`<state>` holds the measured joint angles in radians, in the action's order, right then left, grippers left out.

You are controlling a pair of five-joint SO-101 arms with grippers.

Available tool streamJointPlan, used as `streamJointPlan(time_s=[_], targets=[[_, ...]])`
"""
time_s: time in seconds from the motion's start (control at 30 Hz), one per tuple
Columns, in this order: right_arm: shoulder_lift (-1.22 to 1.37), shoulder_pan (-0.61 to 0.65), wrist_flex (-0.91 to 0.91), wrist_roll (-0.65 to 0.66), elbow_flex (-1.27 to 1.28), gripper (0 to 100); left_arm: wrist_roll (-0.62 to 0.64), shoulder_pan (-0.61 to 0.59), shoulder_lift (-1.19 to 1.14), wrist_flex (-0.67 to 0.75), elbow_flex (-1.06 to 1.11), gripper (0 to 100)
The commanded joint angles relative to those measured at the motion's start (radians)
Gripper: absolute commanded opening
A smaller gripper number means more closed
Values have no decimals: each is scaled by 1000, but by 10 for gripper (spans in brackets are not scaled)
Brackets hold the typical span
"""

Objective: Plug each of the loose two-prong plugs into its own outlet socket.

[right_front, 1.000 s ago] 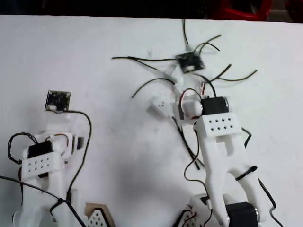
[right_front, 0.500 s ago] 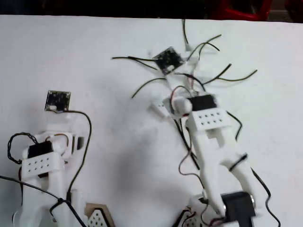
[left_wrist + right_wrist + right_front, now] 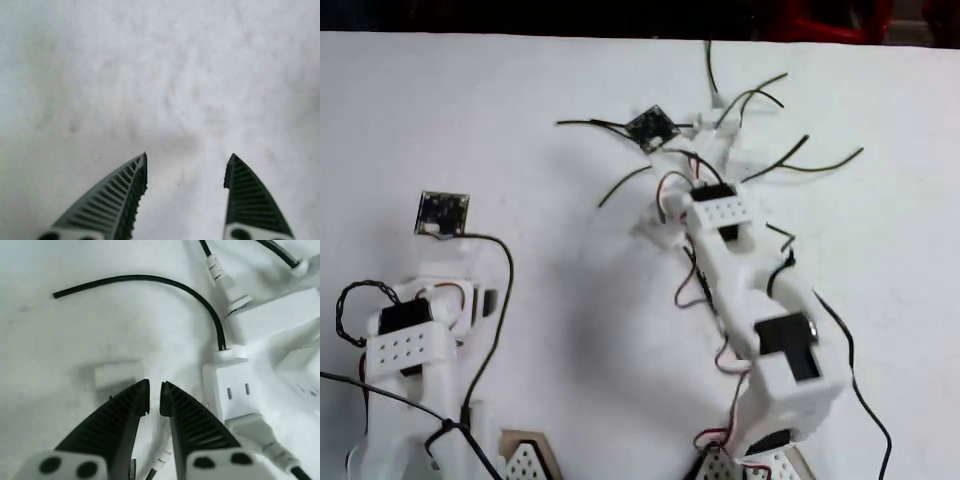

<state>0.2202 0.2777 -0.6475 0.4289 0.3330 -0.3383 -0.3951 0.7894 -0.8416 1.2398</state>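
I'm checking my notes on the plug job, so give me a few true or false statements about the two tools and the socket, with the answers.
1. The left tool is open over bare table. True.
2. The right tool grips a plug. False: its fingers are almost together with nothing between them.
3. A white socket with two slots lies beside the right tool. True.
4. Prongs sit in the socket's two slots. False: both slots are empty.

We see a matt white table (image 3: 160,75), ribbed black plastic fingers (image 3: 120,425) on the right gripper (image 3: 153,390), a smooth white plastic outlet socket (image 3: 225,385).
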Motion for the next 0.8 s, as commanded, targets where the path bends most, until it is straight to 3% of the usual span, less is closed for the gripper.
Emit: streamJointPlan(time_s=[0.0, 0.5, 0.77], targets=[[71, -47, 12, 8, -107, 36, 11, -7, 28, 20, -2, 252], [85, -285, -522, 15, -232, 36, 11, -7, 28, 20, -2, 252], [-28, -272, -829, 17, -232, 16, 11, -7, 28, 20, -2, 252]])
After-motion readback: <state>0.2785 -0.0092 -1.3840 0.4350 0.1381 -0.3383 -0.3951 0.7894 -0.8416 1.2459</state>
